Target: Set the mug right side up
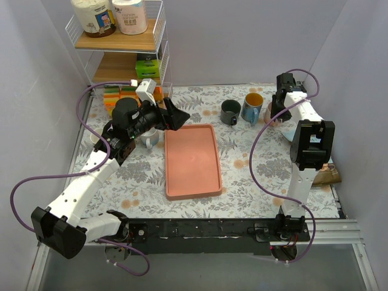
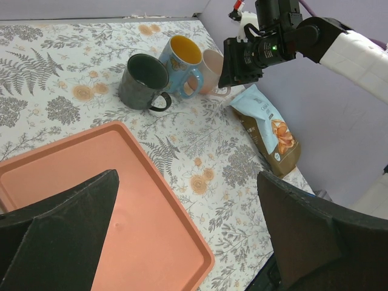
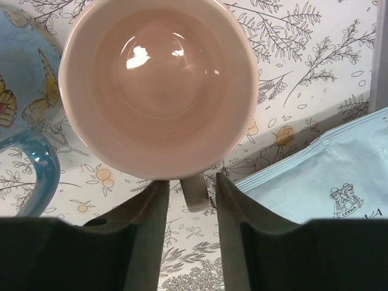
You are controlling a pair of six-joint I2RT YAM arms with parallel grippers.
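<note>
Pink mug (image 3: 157,85) sits mouth-up; R pincer (image 3: 189,185) straddles its handle (image 3: 195,197), jaws parted. Seemingly release step. Next you lift clear w/o nudging. L pincer (image 2: 187,176) wide open.

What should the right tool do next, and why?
Probably lift the right tool straight away from the pink mug. In the right wrist view the mug stands mouth-up and its handle sits between the fingers with a slim gap either side, so it looks released. Retreat straight: the blue mug and snack bag sit close by.
</note>
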